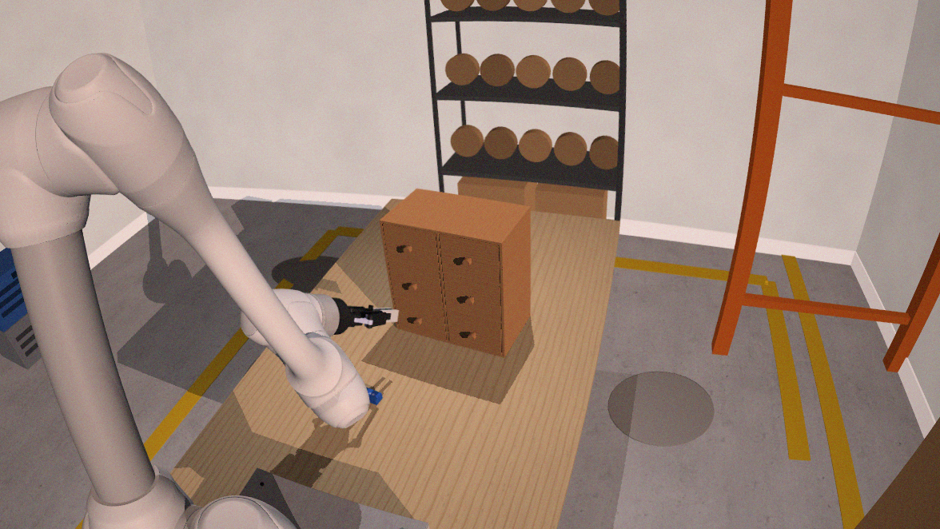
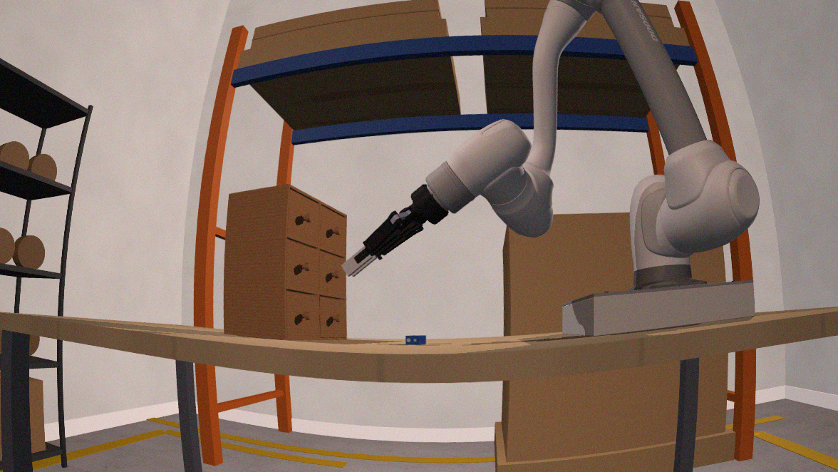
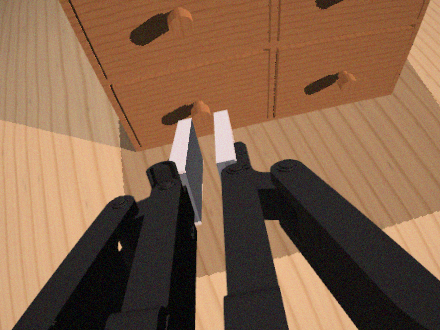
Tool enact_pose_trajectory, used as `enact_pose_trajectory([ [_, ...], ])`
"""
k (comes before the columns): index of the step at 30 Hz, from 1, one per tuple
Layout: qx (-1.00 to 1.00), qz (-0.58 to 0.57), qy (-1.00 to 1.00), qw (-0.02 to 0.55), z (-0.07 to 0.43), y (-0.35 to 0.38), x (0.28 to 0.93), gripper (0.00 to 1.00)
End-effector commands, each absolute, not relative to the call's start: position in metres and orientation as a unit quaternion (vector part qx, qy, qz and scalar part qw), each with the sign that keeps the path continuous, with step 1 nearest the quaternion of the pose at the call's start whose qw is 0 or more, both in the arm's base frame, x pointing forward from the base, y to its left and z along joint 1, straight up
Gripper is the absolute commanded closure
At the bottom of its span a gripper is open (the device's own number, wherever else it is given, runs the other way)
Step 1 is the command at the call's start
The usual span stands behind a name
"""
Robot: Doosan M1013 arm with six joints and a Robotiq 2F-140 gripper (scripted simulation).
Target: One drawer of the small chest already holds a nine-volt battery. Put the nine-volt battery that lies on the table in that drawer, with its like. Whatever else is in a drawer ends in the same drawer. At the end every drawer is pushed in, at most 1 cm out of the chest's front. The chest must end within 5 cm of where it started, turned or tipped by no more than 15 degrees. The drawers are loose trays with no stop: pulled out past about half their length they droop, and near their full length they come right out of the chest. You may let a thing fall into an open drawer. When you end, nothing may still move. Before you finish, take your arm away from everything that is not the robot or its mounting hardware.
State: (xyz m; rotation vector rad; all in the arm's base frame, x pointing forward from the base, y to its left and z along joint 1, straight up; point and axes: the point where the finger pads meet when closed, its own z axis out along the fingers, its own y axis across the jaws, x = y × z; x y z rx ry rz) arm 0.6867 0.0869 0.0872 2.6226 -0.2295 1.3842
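The small wooden chest (image 1: 456, 269) stands on the table with all six drawers pushed in. It also shows in the exterior view (image 2: 281, 264) and the wrist view (image 3: 254, 32). My gripper (image 1: 392, 316) points at the chest's front, just short of the bottom left drawer's knob (image 1: 412, 320). In the wrist view the white fingertips stand a narrow gap apart, with nothing between them, and that knob (image 3: 200, 107) is right ahead of them. The blue nine-volt battery (image 1: 374, 395) lies on the table near my elbow, apart from the chest, and also shows in the exterior view (image 2: 415, 339).
My arm's base block (image 2: 656, 307) sits at the table's near end. A black rack with round logs (image 1: 529, 85) stands behind the chest, and an orange rack frame (image 1: 756, 177) stands to the right. A large cardboard box (image 2: 563, 328) stands beside the table.
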Motion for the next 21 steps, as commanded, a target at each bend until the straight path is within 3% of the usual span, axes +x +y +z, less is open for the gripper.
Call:
enact_pose_trajectory([
  [1, 0.819, 0.569, -0.062, 0.043, 0.0826, 0.0840, 0.6843, 0.80],
  [21, 0.819, 0.569, -0.062, 0.043, 0.0822, 0.0840, 0.6846, 0.80],
])
